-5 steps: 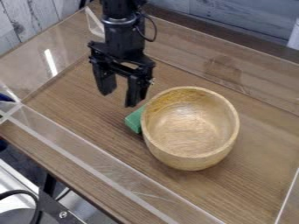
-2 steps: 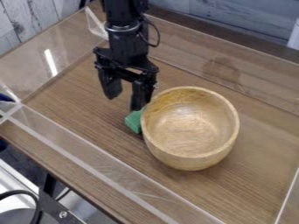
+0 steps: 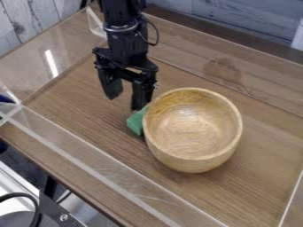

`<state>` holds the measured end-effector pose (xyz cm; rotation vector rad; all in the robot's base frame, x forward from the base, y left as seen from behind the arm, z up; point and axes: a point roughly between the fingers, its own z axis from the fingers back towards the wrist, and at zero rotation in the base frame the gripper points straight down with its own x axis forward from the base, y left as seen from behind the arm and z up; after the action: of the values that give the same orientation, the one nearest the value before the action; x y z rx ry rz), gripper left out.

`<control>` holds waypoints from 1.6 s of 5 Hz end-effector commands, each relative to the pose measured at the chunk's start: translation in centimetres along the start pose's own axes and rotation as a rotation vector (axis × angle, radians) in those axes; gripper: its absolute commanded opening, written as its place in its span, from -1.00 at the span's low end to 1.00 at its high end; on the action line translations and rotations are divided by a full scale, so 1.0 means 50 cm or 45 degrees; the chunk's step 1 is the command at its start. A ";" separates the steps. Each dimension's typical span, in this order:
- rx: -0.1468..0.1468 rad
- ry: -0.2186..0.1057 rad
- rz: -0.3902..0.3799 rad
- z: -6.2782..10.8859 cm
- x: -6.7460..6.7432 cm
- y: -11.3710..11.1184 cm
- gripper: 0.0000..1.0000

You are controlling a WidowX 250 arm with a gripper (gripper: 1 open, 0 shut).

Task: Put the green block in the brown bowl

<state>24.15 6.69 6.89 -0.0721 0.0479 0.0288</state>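
Observation:
The green block lies on the wooden table, tucked against the left outer wall of the brown bowl; only part of it shows past the rim. The bowl is round, light tan and holds nothing. My black gripper hangs pointing down just above and to the upper left of the block, its two fingers spread apart with nothing between them. It stands open, not touching the block or the bowl.
Clear acrylic walls run along the table's front and left edges. A grey panel closes off the far side beyond the tabletop. Bare wood lies to the left of the gripper and behind the bowl.
The gripper shifted slightly right and down toward the block between the earliest frame and now; it has stayed open. Block and bowl have not moved.

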 end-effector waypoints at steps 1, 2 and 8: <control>0.009 -0.075 0.001 0.027 0.007 0.002 1.00; 0.008 -0.099 0.001 0.036 0.008 0.002 1.00; 0.023 -0.131 0.015 0.027 0.010 0.001 1.00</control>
<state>24.12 6.51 6.84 -0.0713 0.0015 0.0424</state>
